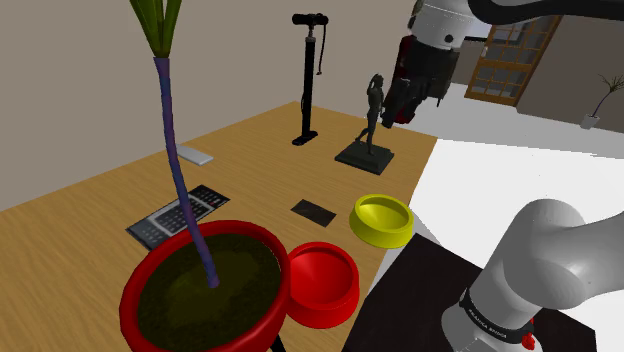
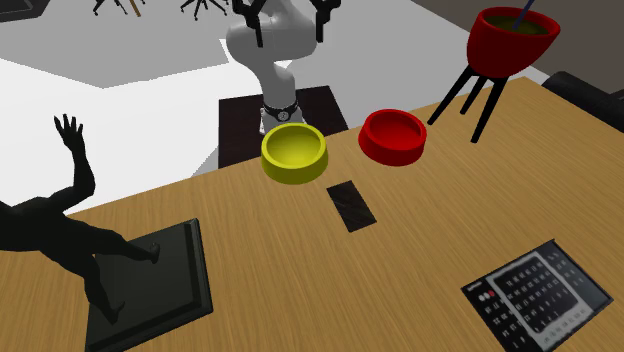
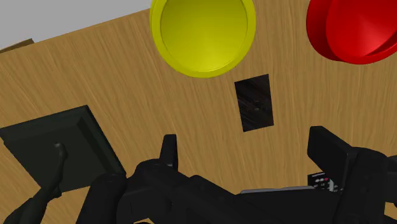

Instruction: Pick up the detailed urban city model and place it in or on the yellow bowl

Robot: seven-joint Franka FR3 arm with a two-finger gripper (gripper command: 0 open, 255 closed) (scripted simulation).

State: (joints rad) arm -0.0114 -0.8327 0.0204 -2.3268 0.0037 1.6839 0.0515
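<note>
The city model is a small flat dark rectangle point(image 1: 314, 212) point(image 2: 351, 206) lying on the wooden table, a short way from the yellow bowl point(image 1: 382, 234) point(image 2: 294, 166). The bowl stands empty near the table edge by the robot's stand. My black gripper point(image 1: 392, 115) hangs high above the table, over the area between the statue and the bowl. In the wrist view, the gripper point(image 3: 249, 153) is open with nothing between its fingers. The model point(image 3: 256, 103) lies far below, just beyond the gap, and the yellow bowl point(image 3: 202, 35) is farther on.
A red bowl point(image 1: 322, 283) point(image 2: 393, 135) point(image 3: 356, 28) sits beside the yellow one. A red plant pot point(image 1: 205, 290) point(image 2: 510, 40) stands on legs nearby. A dark statue on a square base point(image 1: 368, 135) point(image 2: 100, 260), a keyboard point(image 1: 180, 213) point(image 2: 535, 295) and a black upright pump point(image 1: 306, 85) also occupy the table.
</note>
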